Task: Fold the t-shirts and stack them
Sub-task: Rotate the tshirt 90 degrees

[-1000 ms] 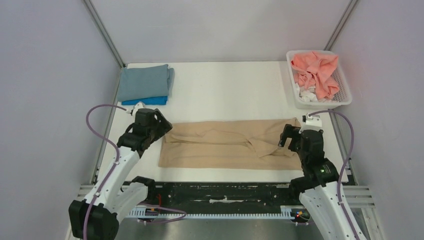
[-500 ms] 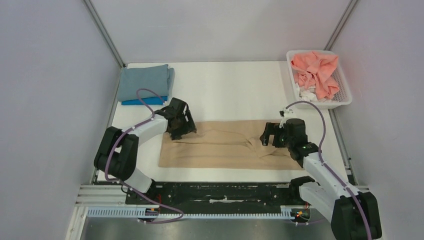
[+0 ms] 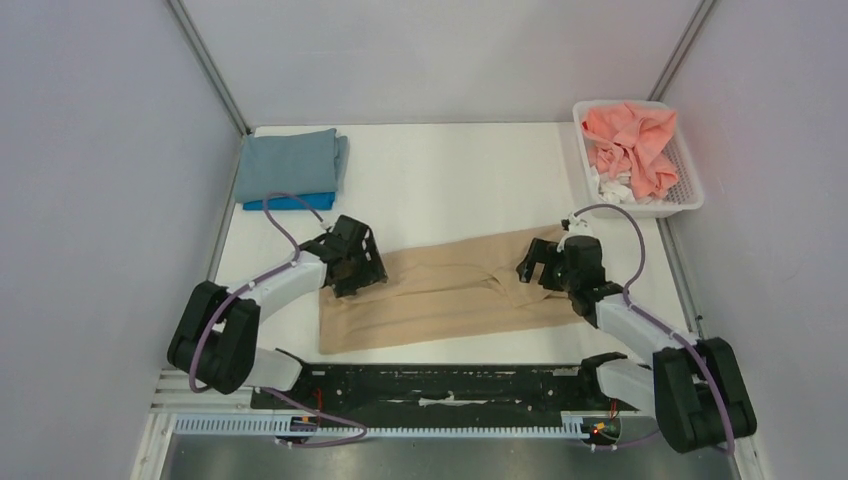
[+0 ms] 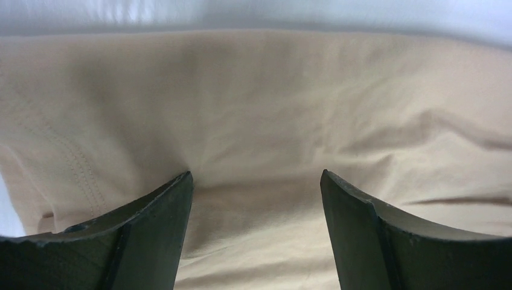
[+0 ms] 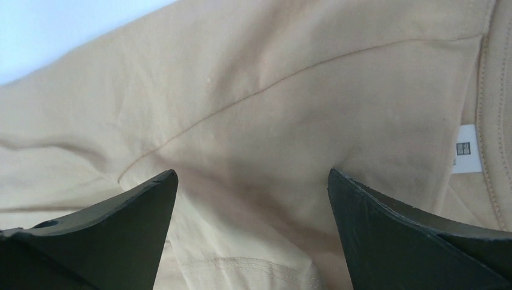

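Note:
The tan t-shirt (image 3: 445, 290), folded into a long strip, lies across the near middle of the table. My left gripper (image 3: 362, 272) is open and presses down on its left end; tan cloth (image 4: 253, 121) fills the left wrist view between the fingers (image 4: 151, 217). My right gripper (image 3: 535, 270) is open, low over the right end by the collar; its wrist view shows tan cloth (image 5: 253, 121) and a white label (image 5: 464, 148). A grey-blue shirt (image 3: 288, 165) lies folded on a bright blue one (image 3: 285, 203) at the back left. The coral-pink shirt (image 3: 632, 140) and white shirt (image 3: 612, 186) sit in the basket.
The white perforated basket (image 3: 690, 190) stands at the back right corner. Grey walls close in the table on both sides. A black rail (image 3: 440, 385) runs along the near edge between the arm bases.
Both arms swung in from the strip's ends and came down on the cloth. The tan strip has skewed, its right end now farther back and its left end under my left gripper.

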`<state>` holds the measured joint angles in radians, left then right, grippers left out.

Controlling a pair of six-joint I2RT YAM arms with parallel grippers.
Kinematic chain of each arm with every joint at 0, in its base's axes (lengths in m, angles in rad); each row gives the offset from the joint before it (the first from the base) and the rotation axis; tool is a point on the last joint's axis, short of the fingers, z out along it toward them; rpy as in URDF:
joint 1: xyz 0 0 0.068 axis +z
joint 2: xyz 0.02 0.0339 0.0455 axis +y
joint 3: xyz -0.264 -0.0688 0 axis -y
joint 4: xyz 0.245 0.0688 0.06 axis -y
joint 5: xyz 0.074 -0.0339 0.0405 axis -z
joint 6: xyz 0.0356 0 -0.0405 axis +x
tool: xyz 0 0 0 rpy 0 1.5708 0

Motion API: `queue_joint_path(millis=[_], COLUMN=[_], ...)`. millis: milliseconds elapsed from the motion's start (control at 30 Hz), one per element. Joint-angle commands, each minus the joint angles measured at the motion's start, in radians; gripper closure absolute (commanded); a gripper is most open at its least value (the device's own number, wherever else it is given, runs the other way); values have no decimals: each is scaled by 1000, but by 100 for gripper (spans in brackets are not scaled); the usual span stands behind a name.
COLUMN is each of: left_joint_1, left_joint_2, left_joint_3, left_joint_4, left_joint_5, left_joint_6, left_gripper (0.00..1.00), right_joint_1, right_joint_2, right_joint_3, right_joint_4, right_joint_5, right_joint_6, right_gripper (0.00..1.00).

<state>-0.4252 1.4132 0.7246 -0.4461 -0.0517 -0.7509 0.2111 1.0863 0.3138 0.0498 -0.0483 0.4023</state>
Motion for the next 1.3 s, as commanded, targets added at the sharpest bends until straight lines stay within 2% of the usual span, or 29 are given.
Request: queue_joint_path(millis=[0,133,233,367,500,567,667,833,967,1067,1267], left_joint_1=[-104,-213,-314,-460,-580,-647,-716,-739,-772,-785,-784], left_joint_2=[-84,-134,-163,-174,-161,-152,-126,-62,-71,-114,-252], left_joint_3=[-87,-156,-204,-244,-207,-177,-112,-70,-12,18,-10], left_joint_4=[-67,-32,18,106,98,90,71,81,80,23,-114], left_joint_5=[2,33,46,5,-93,-143,-192,-171,-201,-263,-394], left_joint_6=[-94,-182,-268,-416,-552,-584,-581,-551,-467,-437,-449], left_gripper=[16,16,16,16,16,16,16,15,15,15,12], right_joint_1=[-9,-11,-6,19,27,32,37,37,35,19,-50], right_joint_2=[215,458,680,944,1200,1305,1399,1437,1387,1320,1195], right_joint_3=[85,324,563,852,1239,1376,1495,1625,1643,1614,1489], right_joint_4=[43,113,130,147,73,57,113,93,63,48,137], right_joint_5=[-56,-72,-170,-196,-240,-252,-247,-287,-283,-284,-342], right_joint_6=[47,49,37,7,11,17,24,-28,-191,-281,-226], right_gripper=[2,2,2,2,2,2,2,2,2,2,2])
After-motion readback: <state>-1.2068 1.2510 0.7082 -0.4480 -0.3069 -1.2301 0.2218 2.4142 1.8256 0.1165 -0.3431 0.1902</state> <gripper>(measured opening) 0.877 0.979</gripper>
